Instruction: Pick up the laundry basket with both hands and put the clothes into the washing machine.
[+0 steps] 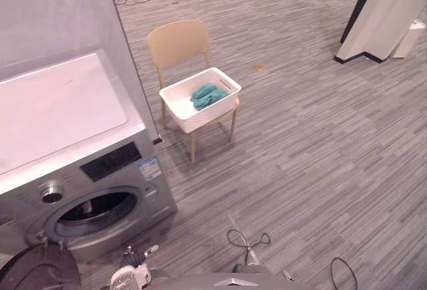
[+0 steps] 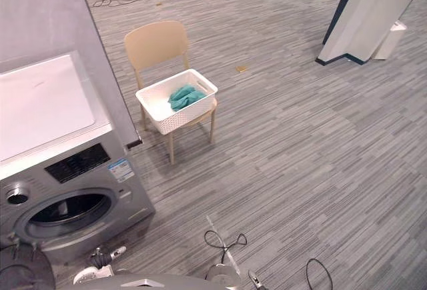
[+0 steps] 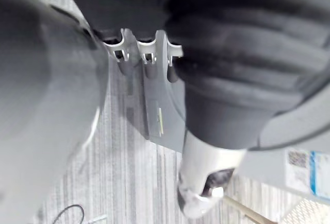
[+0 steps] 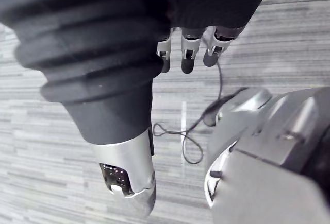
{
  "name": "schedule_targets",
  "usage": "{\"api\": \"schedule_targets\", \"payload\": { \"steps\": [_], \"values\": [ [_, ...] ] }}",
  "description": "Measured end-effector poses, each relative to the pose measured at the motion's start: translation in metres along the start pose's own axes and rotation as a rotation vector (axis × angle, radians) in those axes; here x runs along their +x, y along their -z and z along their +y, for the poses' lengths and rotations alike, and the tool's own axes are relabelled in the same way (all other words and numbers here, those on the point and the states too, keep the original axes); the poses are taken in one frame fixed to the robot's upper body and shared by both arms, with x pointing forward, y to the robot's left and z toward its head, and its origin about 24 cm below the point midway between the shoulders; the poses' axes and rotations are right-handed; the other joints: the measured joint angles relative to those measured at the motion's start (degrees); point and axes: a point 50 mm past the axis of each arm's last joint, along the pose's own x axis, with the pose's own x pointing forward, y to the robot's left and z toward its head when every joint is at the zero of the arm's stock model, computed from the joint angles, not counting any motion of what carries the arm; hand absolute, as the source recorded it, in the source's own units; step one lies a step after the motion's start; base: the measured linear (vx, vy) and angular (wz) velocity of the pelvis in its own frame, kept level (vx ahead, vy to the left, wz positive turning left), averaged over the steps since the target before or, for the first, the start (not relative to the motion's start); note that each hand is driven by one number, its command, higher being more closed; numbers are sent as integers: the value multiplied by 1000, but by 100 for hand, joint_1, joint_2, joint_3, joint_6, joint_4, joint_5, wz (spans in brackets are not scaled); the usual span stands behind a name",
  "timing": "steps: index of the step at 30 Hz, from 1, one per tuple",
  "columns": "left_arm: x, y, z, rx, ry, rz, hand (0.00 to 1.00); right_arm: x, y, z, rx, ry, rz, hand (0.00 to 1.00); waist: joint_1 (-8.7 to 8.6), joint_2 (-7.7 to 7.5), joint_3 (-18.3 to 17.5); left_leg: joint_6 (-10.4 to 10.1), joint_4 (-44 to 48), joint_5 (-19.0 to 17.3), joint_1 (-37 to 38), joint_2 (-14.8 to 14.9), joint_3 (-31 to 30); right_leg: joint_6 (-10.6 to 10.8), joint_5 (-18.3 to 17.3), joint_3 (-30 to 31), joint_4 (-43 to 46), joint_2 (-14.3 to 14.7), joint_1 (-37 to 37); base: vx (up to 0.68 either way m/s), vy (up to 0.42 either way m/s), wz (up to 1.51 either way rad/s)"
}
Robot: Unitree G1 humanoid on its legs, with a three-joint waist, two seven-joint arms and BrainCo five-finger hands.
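White perforated laundry basket (image 1: 207, 117) carrying teal clothes (image 1: 208, 94), sitting on beige chair (image 1: 179, 42) beside silver washing machine (image 1: 100, 163); left hand (image 3: 203, 177), right hand (image 4: 126, 167) hanging relaxed, gripping nothing

Nothing here can be read from where I stand. The washer (image 1: 100, 190) has a small blue-and-white sticker (image 1: 150, 168) on its front, just right of the dark control panel (image 1: 110, 161), and the print on it is too small to make out. The panel has faint rows of pale marks across it, none of them legible as words or numbers. In the left wrist view the sticker shows closer: a pale square of speckled code sits beside a blue block crossed by white lines, but the lettering is too blurred to tell.
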Motion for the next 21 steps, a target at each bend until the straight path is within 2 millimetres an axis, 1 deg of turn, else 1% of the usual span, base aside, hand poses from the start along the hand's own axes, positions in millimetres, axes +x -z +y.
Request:
{"api": "schedule_targets", "payload": {
  "steps": [1, 2, 3, 4, 5, 6, 7, 8, 9, 10, 11, 12, 13, 14, 15, 16, 17, 18, 19, 20, 21],
  "values": [
    [0, -1, -1, -5, 4, -6, 0, 1, -3, 2, -8, -5, -8, 0, 13, -6, 25, -27, 145, -198, -129, -200, 1, -23, 14, 28, -72, -3, 97, 223, -102, -32],
    [0, -1, -3, -9, 17, -2, 0, 2, -9, 8, -17, -21, -21, 0, 66, 1, 60, -123, 79, -498, -312, -629, 31, -53, 27, 102, -205, -5, 252, 233, -50, -30],
    [-1, 1, -5, -18, 19, 8, 0, 3, -14, 19, -19, -48, -37, 0, 115, 31, 104, -187, -383, -718, -465, -1081, 38, -60, 28, 124, -300, -4, 369, 284, -17, -34],
    [0, 1, -4, -21, 17, 8, 0, 4, -16, 25, -18, -62, -43, 0, 149, 40, 113, -235, -842, -753, -506, -1285, 78, -63, 29, 134, -326, -8, 400, 290, 31, -38],
    [0, 1, -3, -19, 17, 9, 0, 5, -20, 37, -14, -92, -53, 0, 218, 61, 124, -247, -2172, -699, -464, -1630, 248, -23, 52, 169, -365, -10, 432, 309, 70, -31],
    [0, 2, -4, -18, 20, 17, 0, 5, -24, 46, -18, -113, -69, 0, 263, 97, 127, -208, -3700, -313, -325, -1889, 357, 22, 24, 174, -456, 18, 484, 274, 74, -30],
    [0, 2, -5, -21, 23, 19, 0, 5, -26, 50, -26, -124, -78, 0, 326, 108, 136, -105, -4127, 123, -298, -1963, 350, 72, -2, 213, -490, 40, 507, 241, 75, -38],
    [0, 3, -2, -34, 13, 21, 0, 5, -24, 58, -48, -149, -81, 0, 430, 80, 133, 98, -4332, 565, -194, -2034, 362, 173, -24, 345, -553, 46, 560, 296, 71, -17],
    [2, -1, 0, -36, 1, 20, 0, 3, -21, 75, -67, -199, -79, 0, 369, -66, 175, 253, -4381, 449, -106, -2251, 354, 289, -50, 378, -653, -101, 731, 472, 87, 3],
    [3, -5, 2, -40, -7, 14, 0, 2, -16, 82, -77, -222, -73, 0, 342, -196, 250, 364, -4283, 236, -71, -2411, 356, 347, -98, 283, -599, -272, 827, 472, 86, 34],
    [4, -7, 2, -45, -8, 13, 0, 0, -13, 86, -87, -237, -71, 0, 361, -240, 272, 401, -4221, 73, 4, -2519, 362, 391, -150, 273, -419, -409, 860, 373, 77, 24],
    [4, -7, 1, -45, -10, 14, 0, 0, -12, 88, -89, -245, -72, 0, 381, -247, 271, 410, -4251, -10, 109, -2588, 362, 424, -200, 285, -193, -500, 853, 333, 124, 15],
    [4, -4, 0, -24, -6, 29, 0, -1, -10, 89, -92, -255, -68, 0, 372, -209, 250, 452, -4425, -156, 448, -2710, 360, 622, -338, 440, 1123, -775, 460, 330, 134, 9],
    [4, -4, 0, -2, -2, 33, 0, -1, -8, 90, -97, -260, -64, 0, 355, -206, 250, 453, -4495, -204, 598, -2758, 359, 683, -312, 567, 1909, -922, 177, 396, 161, 11],
    [6, -7, 1, 32, -5, 42, 0, -1, -10, 90, -98, -267, -74, 0, 313, -263, 274, 436, -4527, -296, 863, -2848, 326, 918, -43, 848, 3543, -1172, -390, 272, 95, 18],
    [6, -4, 6, 18, -36, 70, 0, -1, -12, 88, -99, -267, -82, 0, 273, -284, 265, 431, -4486, -353, 961, -2873, 294, 982, 74, 931, 4233, -1238, -648, 372, 77, 44],
    [4, 1, 15, 77, -55, 89, 0, -1, -17, 82, -104, -267, -106, 0, 213, -321, 272, 465, -4456, -399, 1199, -2954, 118, 946, 107, 994, 5240, -1328, -1014, 405, 21, 76],
    [3, 4, 18, 121, -51, 100, 0, 0, -20, 70, -99, -239, -109, 0, 186, -339, 293, 475, -4465, -420, 1400, -3010, -115, 903, -6, 921, 5636, -1347, -1173, 405, -12, 92],
    [3, 4, 18, 134, -50, 107, 0, 1, -19, 63, -91, -215, -101, 0, 163, -339, 300, 475, -4465, -420, 1471, -3025, -259, 883, -127, 841, 5627, -1359, -1221, 363, -65, 124],
    [3, 3, 18, 165, -41, 104, 0, 1, -15, 50, -55, -175, -89, 0, 120, -337, 310, 470, -4471, -423, 1559, -3040, -549, 808, -359, 642, 5427, -1498, -1337, 298, -100, 142],
    [4, 0, 16, 190, -28, 92, 0, 1, -8, 38, -24, -139, -65, 0, 89, -325, 391, 423, -4486, -449, 1689, -3037, -795, 766, -525, 443, 5029, -1763, -1330, 267, -106, 138]
  ]
}}
